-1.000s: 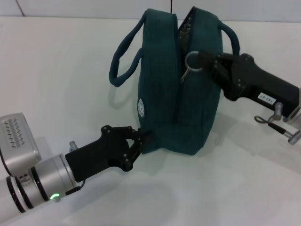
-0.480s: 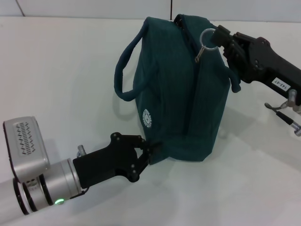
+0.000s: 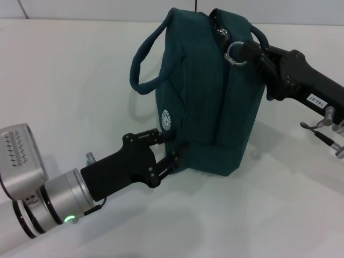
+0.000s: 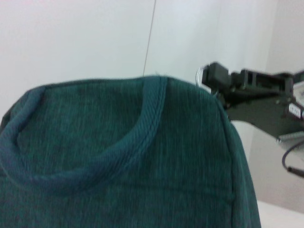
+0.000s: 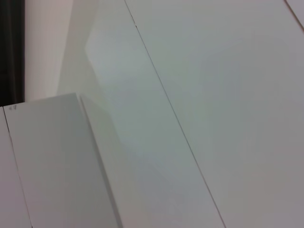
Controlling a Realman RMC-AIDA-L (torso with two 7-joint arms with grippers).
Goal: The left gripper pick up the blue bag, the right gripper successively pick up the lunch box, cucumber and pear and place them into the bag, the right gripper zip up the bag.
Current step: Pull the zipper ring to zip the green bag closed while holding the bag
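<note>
Blue bag (image 3: 207, 102) upright, left tool (image 3: 166, 156) opening at lower edge, right tool (image 3: 242, 52) on ring pull (image 3: 234, 54)

White tabletop (image 3: 80, 80), plain and matte, spreading across the whole head view. Behind it, pale wall panels (image 5: 199, 71) split by thin dark seams.

Head overlooks blue bag (image 3: 207, 102); left wrist close.

You have bare white table (image 3: 70, 80) open all around. The upright blue bag (image 3: 207, 102) blocks the centre, with the left gripper (image 3: 166, 156) at its base and the right gripper (image 3: 242, 51) at its top.
</note>
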